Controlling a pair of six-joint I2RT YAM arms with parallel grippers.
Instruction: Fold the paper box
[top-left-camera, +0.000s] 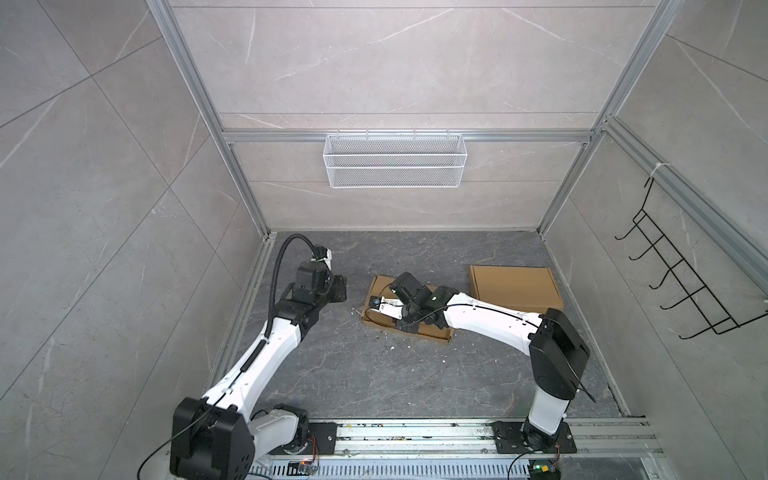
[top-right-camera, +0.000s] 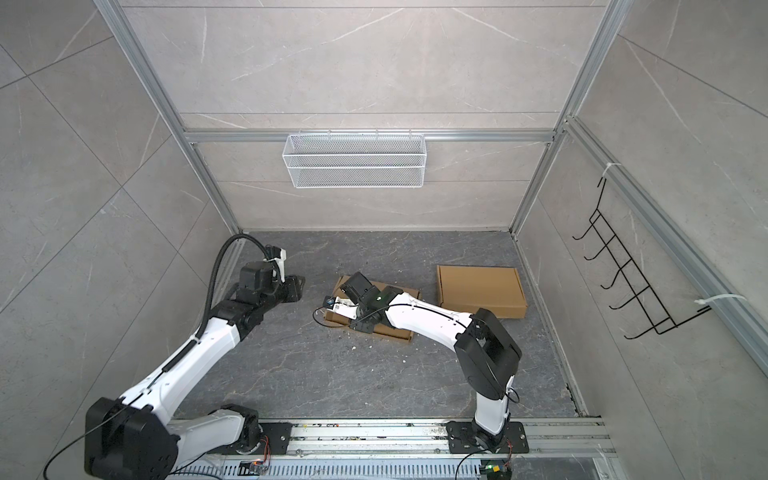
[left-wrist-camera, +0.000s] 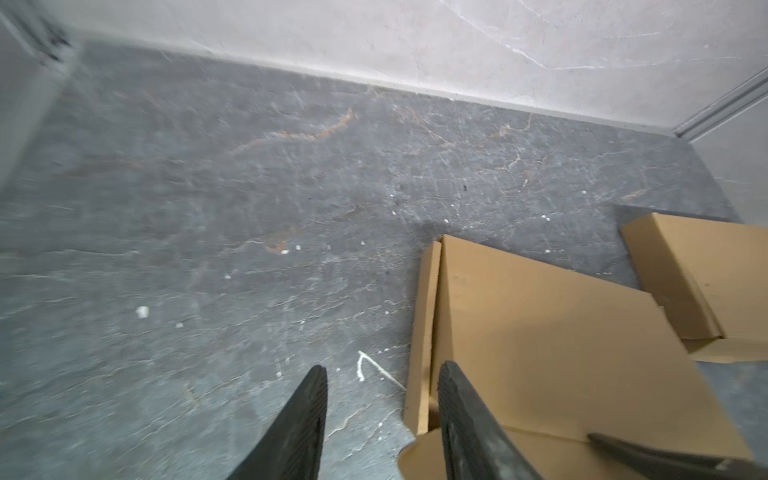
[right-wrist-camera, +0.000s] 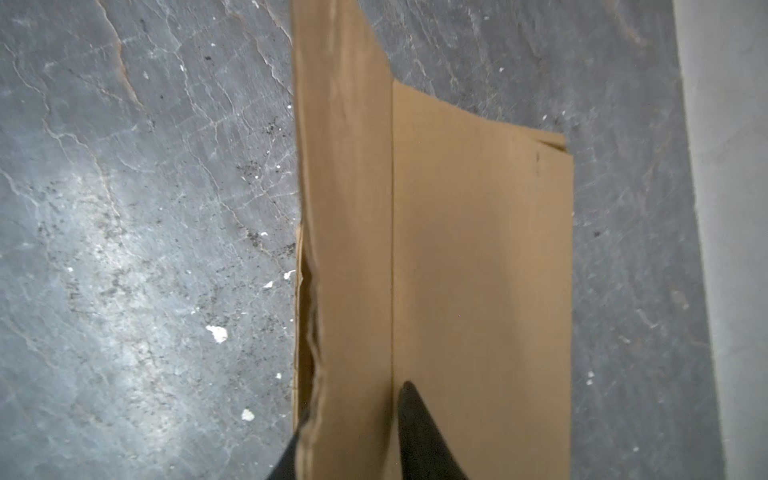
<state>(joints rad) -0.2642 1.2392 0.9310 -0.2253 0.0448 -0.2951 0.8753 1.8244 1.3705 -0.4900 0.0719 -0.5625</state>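
A dark grey, slate-patterned table (top-left-camera: 374, 374) lies inside pale marble-look walls on an aluminium frame.

The right fingers (right-wrist-camera: 419, 432) stand parted on either side of a raised cardboard flap (right-wrist-camera: 345, 208). The flap passes between them and runs straight away from the tips, and they do not look pinched on it. It belongs to the flat brown cardboard box (top-left-camera: 430, 330) in the middle of both top views, under the right arm's wrist. The box is only partly folded. Its broad panel (right-wrist-camera: 478, 249) lies flat on the table just beside the flap.

In both top views the box's (top-right-camera: 397, 332) long axis runs from upper left to lower right. The flap appears to follow the long edge nearer the bottom of the frame.

The left fingers (left-wrist-camera: 307, 415) are spread with nothing between them. In the top views they sit left of centre, near the box's short left end but apart from it, and they point toward it. The left wrist view shows that end (left-wrist-camera: 424, 324) just beside one fingertip.

A second brown cardboard box (top-left-camera: 515, 286), folded shut, lies at the right of centre, clear of both arms.

So the right arm is the nearer one. I judge the next move depends on the flap's fold line, which lies along the line of the right fingers.
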